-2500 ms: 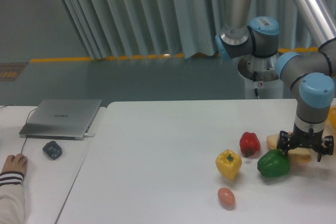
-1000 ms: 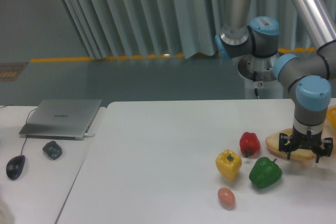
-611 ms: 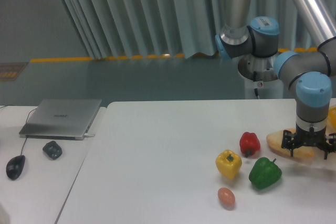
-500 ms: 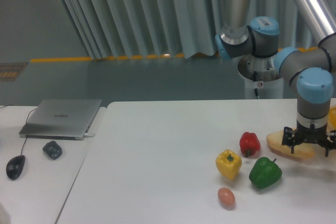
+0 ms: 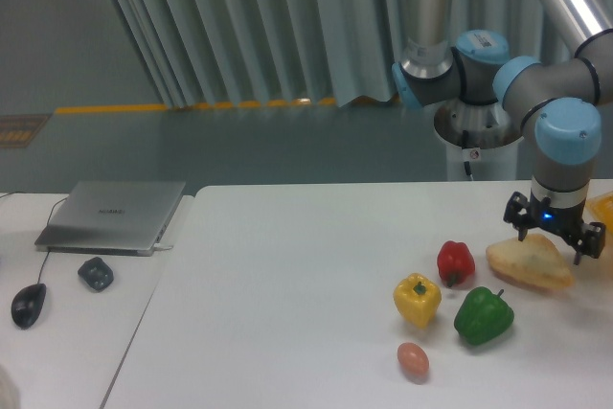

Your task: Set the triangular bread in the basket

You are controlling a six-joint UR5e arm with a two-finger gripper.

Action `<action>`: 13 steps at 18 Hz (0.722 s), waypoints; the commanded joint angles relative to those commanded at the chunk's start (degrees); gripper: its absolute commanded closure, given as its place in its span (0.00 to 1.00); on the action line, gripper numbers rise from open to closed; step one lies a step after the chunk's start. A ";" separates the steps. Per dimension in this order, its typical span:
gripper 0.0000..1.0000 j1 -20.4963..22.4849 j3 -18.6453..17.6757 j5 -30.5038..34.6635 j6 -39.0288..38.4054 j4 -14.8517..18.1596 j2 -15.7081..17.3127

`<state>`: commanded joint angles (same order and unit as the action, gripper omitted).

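the gripper (image 5: 556, 234) is at the far right of the table (image 5: 287, 284), pointing straight down over the bread (image 5: 529, 262). its fingers look spread, with the back of the wedge right under them, but they're above it, not gripping it. the bread lies flat on the table, not lifted. just right of it, only a yellow-orange corner of the basket (image 5: 603, 208) shows at the frame edge. so i'd call it still early: bread is beside the basket, not in it, and the grasp, lift, move over and drop are left. left of the bread sit the red pepper (image 5: 456, 261), green pepper (image 5: 484, 315), yellow pepper (image 5: 418, 300) and, nearest, the egg (image 5: 413, 360).
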<state>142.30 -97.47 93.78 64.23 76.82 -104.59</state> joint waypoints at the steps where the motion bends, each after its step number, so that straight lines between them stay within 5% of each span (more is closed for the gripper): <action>1: 0.00 -0.09 -0.70 0.26 1.41 -0.17 0.09; 13: 0.00 1.93 -4.66 3.78 2.76 -1.23 0.26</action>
<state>144.23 -102.13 97.56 66.98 75.59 -104.33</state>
